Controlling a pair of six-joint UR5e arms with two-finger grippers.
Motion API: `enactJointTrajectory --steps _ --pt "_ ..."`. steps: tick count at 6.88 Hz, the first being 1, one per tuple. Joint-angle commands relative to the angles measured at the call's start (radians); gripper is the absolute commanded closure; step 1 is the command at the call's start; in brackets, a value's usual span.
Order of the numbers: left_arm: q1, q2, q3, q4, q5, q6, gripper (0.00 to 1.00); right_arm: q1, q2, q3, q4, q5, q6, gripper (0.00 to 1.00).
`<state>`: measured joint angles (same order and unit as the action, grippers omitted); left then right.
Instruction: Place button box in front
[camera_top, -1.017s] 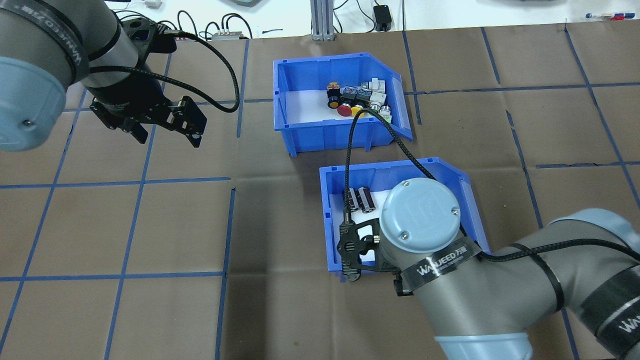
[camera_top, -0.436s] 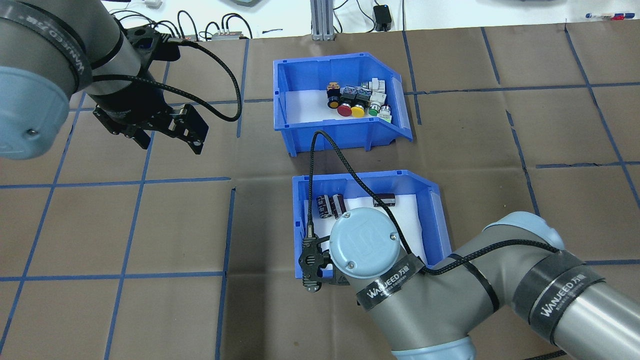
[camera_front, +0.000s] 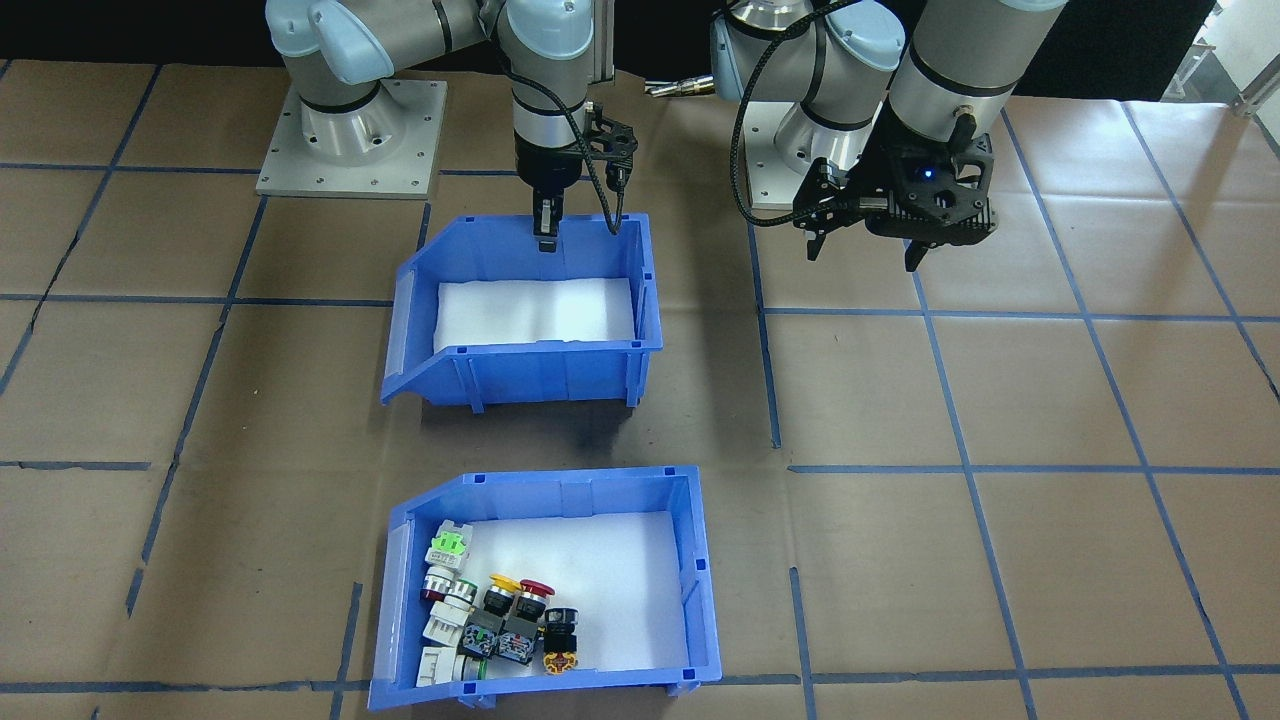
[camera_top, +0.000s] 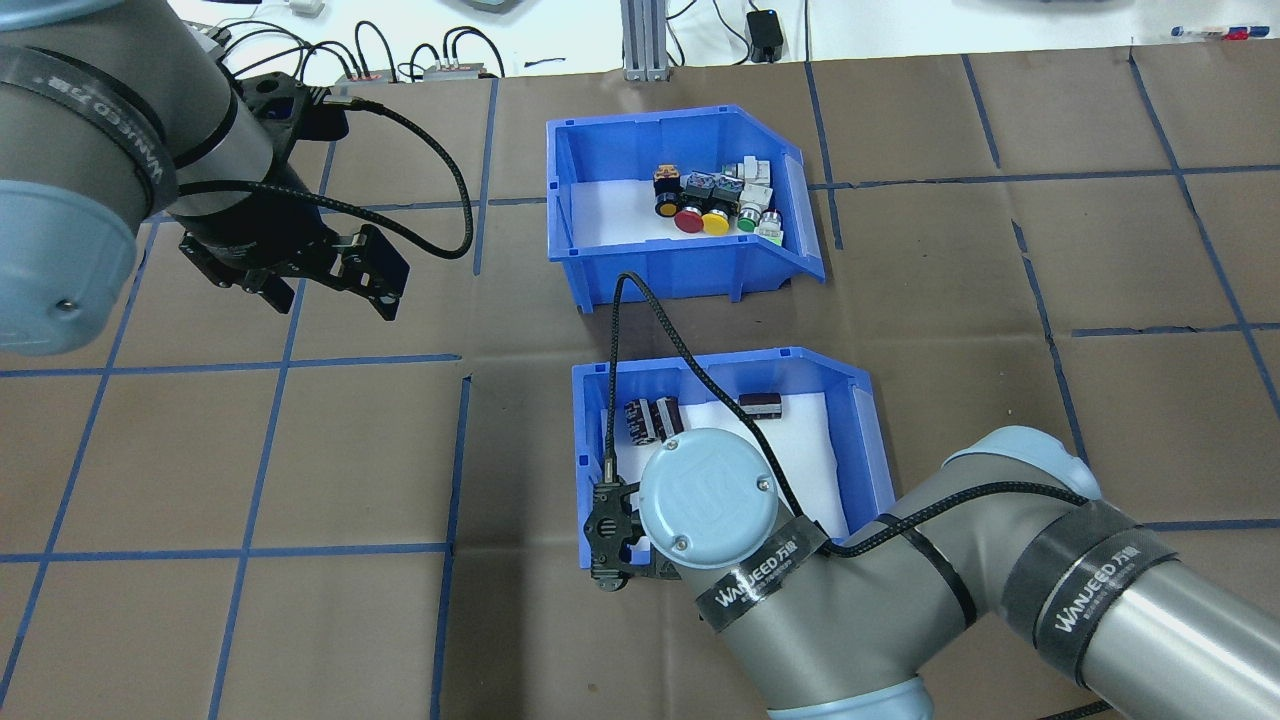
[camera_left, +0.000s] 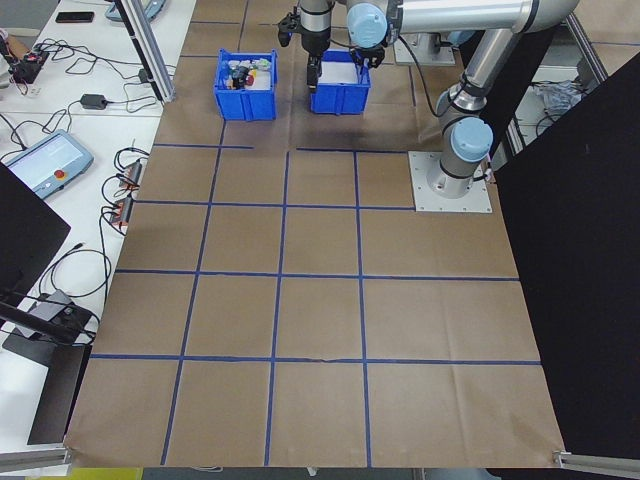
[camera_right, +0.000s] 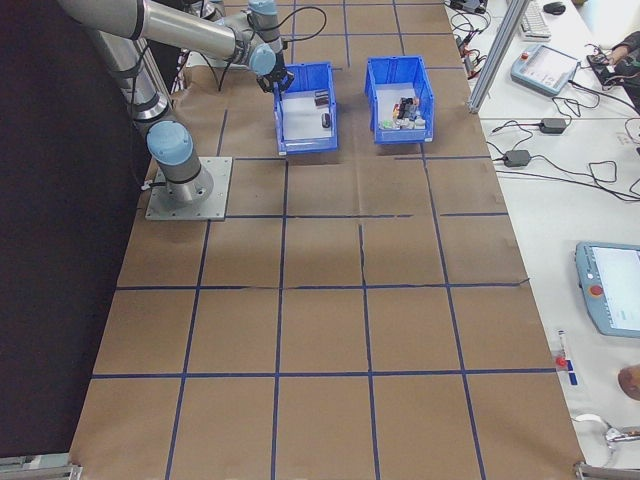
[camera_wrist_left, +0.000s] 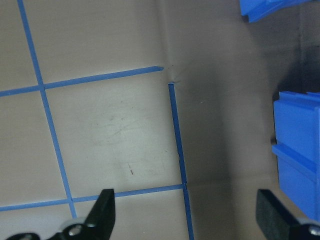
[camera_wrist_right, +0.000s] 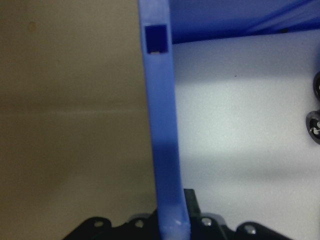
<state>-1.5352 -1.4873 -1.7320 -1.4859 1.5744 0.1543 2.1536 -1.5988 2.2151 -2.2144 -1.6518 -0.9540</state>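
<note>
Button box (camera_top: 680, 200) beyond the second blue bin (camera_top: 860, 440).

Overhead: right gripper (camera_top: 612, 535) mostly under its own wrist joint, fingertips not visible. Right wrist cam: fingers cut off by bottom edge, bin wall (camera_wrist_right: 162, 150) close and blurred. Front view: near wall of second bin (camera_front: 530, 370) hides its contents. Button box (camera_front: 545, 590) bottom just above frame edge. Side views: switches (camera_left: 245, 72) too small to tell apart, probably a mixed-colour cluster.
</note>
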Motion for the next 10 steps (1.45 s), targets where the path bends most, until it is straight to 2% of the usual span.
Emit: enactJointTrajectory --steps 1,3,4,6,8,10 --pt "0.006 0.009 -0.003 0.007 0.000 0.005 0.00 0.000 -0.006 -0.005 -0.001 0.003 0.020 0.00" --pt "0.004 0.006 -0.001 0.007 -0.005 0.005 0.00 -0.011 -0.004 -0.075 0.037 -0.003 0.017 0.00" --pt "0.003 -0.010 0.009 0.007 -0.007 -0.001 0.00 -0.029 -0.004 -0.122 0.120 -0.005 0.018 0.00" --pt "0.003 -0.017 0.022 0.007 -0.008 -0.001 0.00 -0.090 -0.090 -0.175 0.261 -0.006 0.017 0.00" --pt "0.000 -0.021 0.025 0.009 -0.010 0.002 0.00 -0.322 -0.203 -0.178 0.275 0.007 0.024 0.00" --pt "-0.002 -0.025 0.038 0.001 -0.046 -0.013 0.00 -0.536 -0.242 -0.208 0.282 0.061 0.101 0.00"
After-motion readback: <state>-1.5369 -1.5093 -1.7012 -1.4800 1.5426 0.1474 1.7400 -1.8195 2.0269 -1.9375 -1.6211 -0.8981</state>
